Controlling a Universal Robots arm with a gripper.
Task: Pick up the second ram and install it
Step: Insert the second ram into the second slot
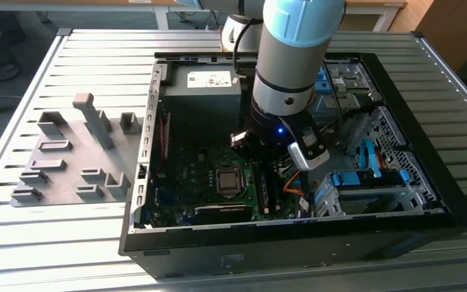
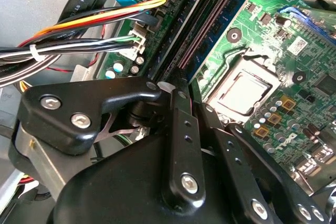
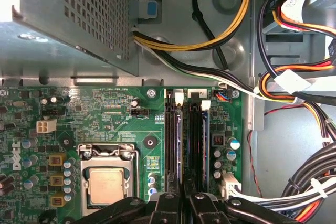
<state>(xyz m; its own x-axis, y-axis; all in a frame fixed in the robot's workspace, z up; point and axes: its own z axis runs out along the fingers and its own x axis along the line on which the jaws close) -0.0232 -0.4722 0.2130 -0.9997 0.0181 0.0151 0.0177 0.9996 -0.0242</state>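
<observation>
Evidently the gripper (image 3: 184, 195) hangs over the motherboard's memory slots (image 3: 186, 135), just beside the CPU socket (image 3: 107, 179); whether it grips anything I cannot tell. The second ram, probably edge-on in those slots, is light, stiff, fragile; hold its long edges.

Exterior high; wrist views near motherboard (image 3: 131, 114).

Glossy black plastic gripper (image 2: 181, 145), shiny metal processor cover (image 3: 107, 186), matt grey perforated metal power-supply box (image 3: 79, 9)
</observation>
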